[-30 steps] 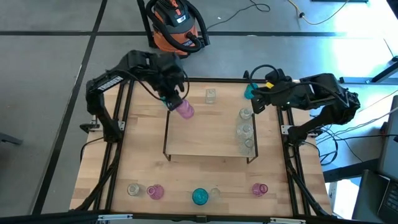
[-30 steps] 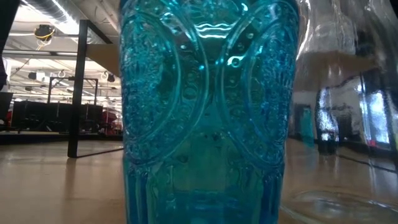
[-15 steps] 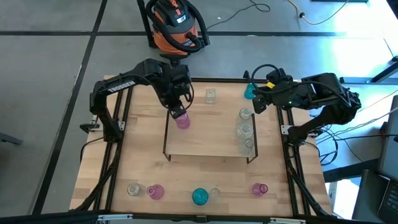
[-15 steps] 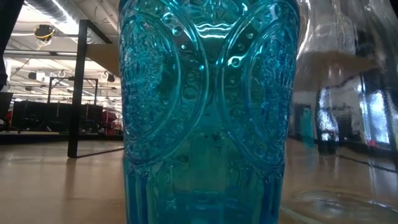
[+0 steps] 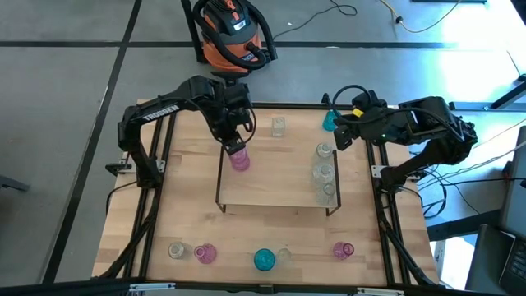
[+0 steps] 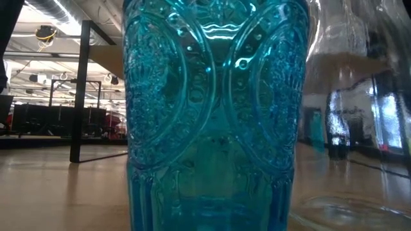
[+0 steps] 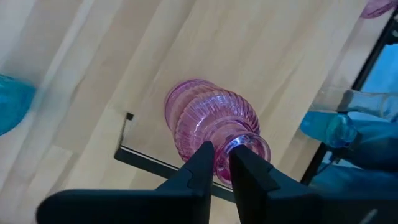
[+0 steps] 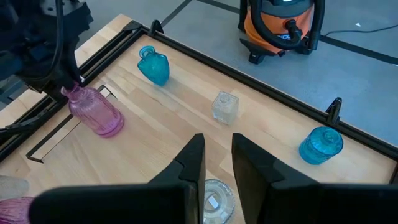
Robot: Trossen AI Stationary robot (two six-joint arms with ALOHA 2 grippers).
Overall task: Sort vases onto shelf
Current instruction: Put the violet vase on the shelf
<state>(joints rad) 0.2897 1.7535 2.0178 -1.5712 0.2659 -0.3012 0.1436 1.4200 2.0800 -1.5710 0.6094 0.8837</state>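
Two dark arms reach in from the left and right sides of a wooden table [image 5: 189,214]. From the left, one arm bends at the elbow and points its pincer [image 5: 235,145] straight down over the left end of the low shelf [image 5: 275,185]. Its fingers [image 7: 205,163] are nearly closed on the neck of a ribbed pink vase [image 5: 239,159], which stands upright on the shelf. Whether they grip it or merely touch it is hard to judge. From the right, the other arm folds back on itself, its pincer [image 5: 338,130] narrow and holding nothing, hovering near three clear vases [image 5: 325,173] lined along the shelf's right end.
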